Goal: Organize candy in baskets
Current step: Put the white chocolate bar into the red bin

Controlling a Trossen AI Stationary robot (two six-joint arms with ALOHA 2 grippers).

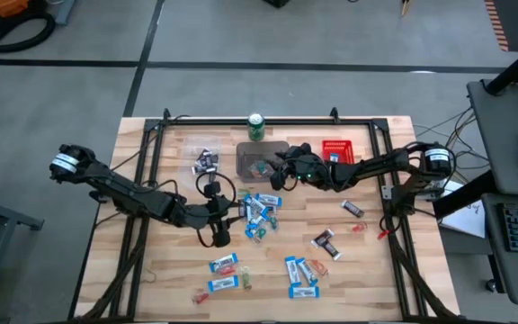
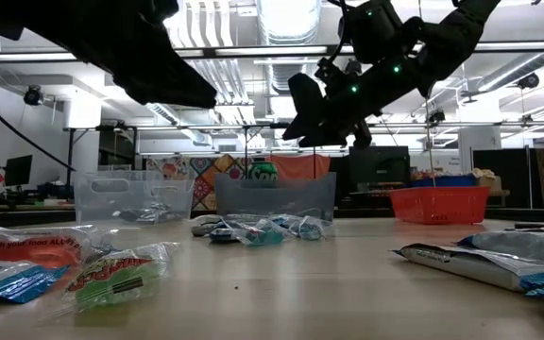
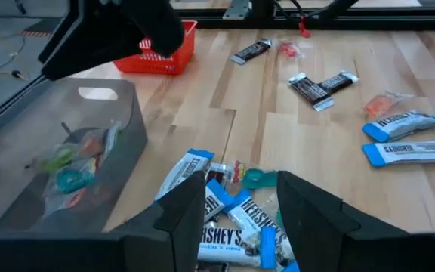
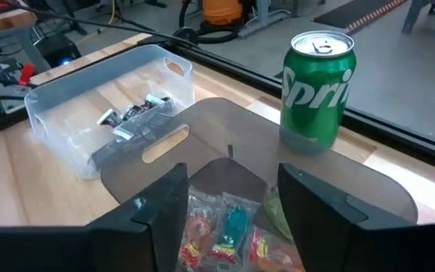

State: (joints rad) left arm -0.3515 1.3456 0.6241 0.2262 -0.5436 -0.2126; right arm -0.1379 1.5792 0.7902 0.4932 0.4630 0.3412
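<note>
The wooden surface [image 1: 169, 279] carried three baskets along its 12 o'clock edge: the clear basket [image 1: 207, 163] at 11, the grey basket [image 1: 261, 160] at 12, the red basket [image 1: 337, 151] at 1. A green can [image 1: 256, 127] stood just beyond the grey one. The right gripper [image 4: 229, 198] hung over the grey basket, jaws wide and empty, small sweets [image 4: 225, 230] lying below. The left gripper [image 3: 240, 213] hovered, jaws apart, over blue-and-white bars [image 1: 257, 211] at centre. Dark bars [image 1: 325, 241] lay toward 4 o'clock.
</note>
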